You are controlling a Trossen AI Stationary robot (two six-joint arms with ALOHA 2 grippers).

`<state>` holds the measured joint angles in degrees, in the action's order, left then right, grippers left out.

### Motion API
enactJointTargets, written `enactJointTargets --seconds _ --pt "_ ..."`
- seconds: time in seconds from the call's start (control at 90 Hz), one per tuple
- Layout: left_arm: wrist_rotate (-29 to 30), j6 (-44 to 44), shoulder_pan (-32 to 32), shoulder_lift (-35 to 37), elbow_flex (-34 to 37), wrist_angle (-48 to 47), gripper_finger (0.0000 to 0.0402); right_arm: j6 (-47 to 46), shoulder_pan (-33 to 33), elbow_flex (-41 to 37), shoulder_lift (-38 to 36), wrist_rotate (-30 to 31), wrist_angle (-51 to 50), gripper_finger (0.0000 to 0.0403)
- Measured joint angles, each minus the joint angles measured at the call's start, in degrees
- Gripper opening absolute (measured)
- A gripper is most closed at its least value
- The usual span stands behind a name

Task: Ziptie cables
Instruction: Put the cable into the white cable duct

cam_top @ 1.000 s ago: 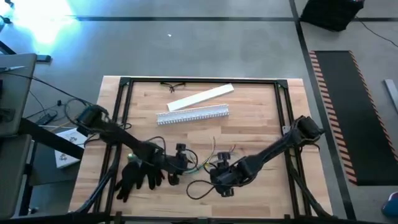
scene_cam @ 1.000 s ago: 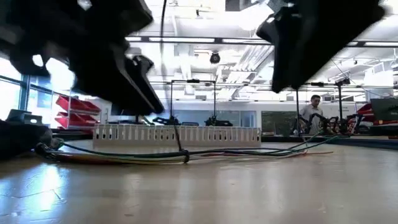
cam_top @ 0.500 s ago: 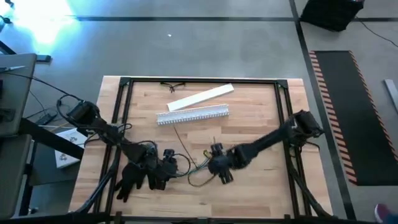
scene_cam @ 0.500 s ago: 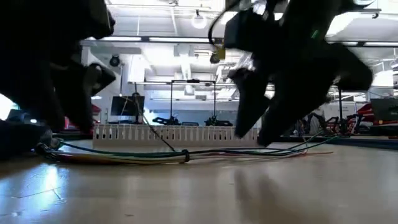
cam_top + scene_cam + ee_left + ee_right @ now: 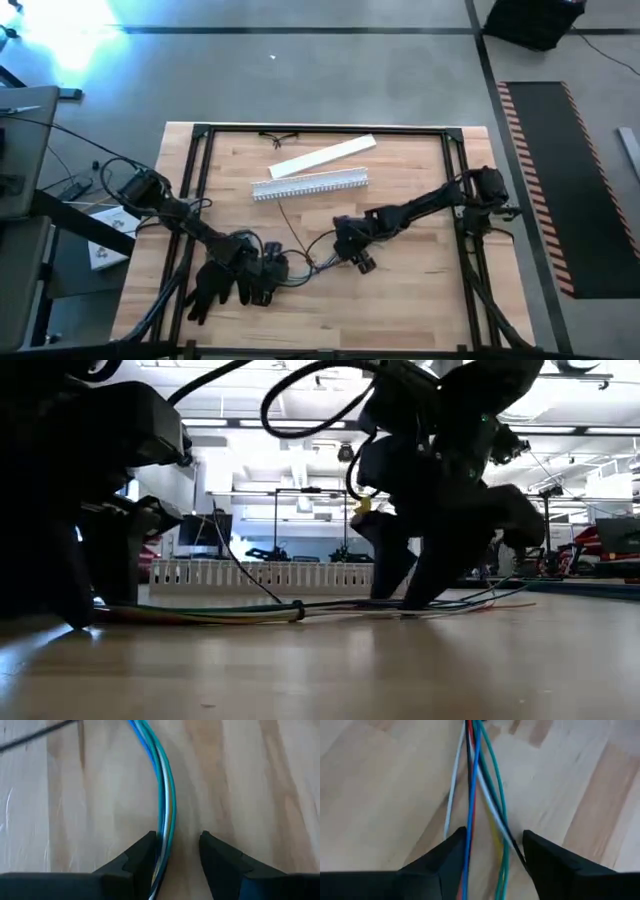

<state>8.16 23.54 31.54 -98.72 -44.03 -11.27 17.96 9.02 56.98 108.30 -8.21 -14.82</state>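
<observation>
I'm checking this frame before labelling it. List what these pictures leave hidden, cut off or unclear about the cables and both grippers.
- Left gripper: the left wrist view shows open fingers around the cables; the picture's bottom edge cuts off the bundle below them.
- Right gripper: open astride the cables; the edge hides how far down they sit.
- A zip tie: a dark band shows in the low view, too small to identify.
- High view: both arms cover the cables' middle.

Both dark grippers sit low on the pale wooden table (image 5: 420,290): the left gripper (image 5: 268,278) beside a black glove (image 5: 212,290), the right gripper (image 5: 348,250) near thin cables (image 5: 305,268) between them.
</observation>
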Motion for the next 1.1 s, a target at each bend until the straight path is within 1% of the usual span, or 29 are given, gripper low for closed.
enactJointTargets --seconds 0.167,0.289,0.411,0.511,0.6,0.711,0.811,0.978,1.1 --pt "0.07 0.27 -0.36 0.06 0.01 -1.07 0.0113 -6.27 2.44 0.01 -0.38 1.35 -5.26 0.0125" --pt "0.00 -1.24 -0.95 0.15 0.10 -1.18 0.0092 -7.68 4.86 0.01 -0.98 3.99 -8.47 0.0120" --pt "-0.88 -1.52 -2.17 0.37 0.13 -1.33 0.0071 -10.34 6.45 -0.13 -2.96 6.71 -14.10 0.0148" --pt "-1.10 -2.35 -2.83 0.52 0.21 -1.10 0.0054 -12.65 7.20 -0.57 -6.04 6.95 -18.16 0.0187" --pt "-1.13 -4.10 -3.23 0.83 -0.03 -1.58 0.0041 -14.97 7.52 -1.22 -9.90 6.86 -24.19 0.0224" --pt "-0.83 -5.52 -3.42 1.07 -0.67 -2.31 0.0031 -17.55 7.47 -0.69 -14.01 8.32 -22.67 0.0260" --pt "-0.79 -6.62 -3.47 1.07 -1.33 -3.19 0.0025 -17.42 7.66 -0.80 -14.23 8.68 -18.71 0.0276" --pt "-0.44 -7.18 -3.79 1.25 -1.40 -3.34 0.0024 -13.66 9.07 -0.82 -10.58 7.54 -9.31 0.0279" --pt "-0.19 -7.16 -3.90 1.45 -1.42 -3.64 0.0024 -11.70 10.06 -1.01 -6.90 7.91 -5.75 0.0279"
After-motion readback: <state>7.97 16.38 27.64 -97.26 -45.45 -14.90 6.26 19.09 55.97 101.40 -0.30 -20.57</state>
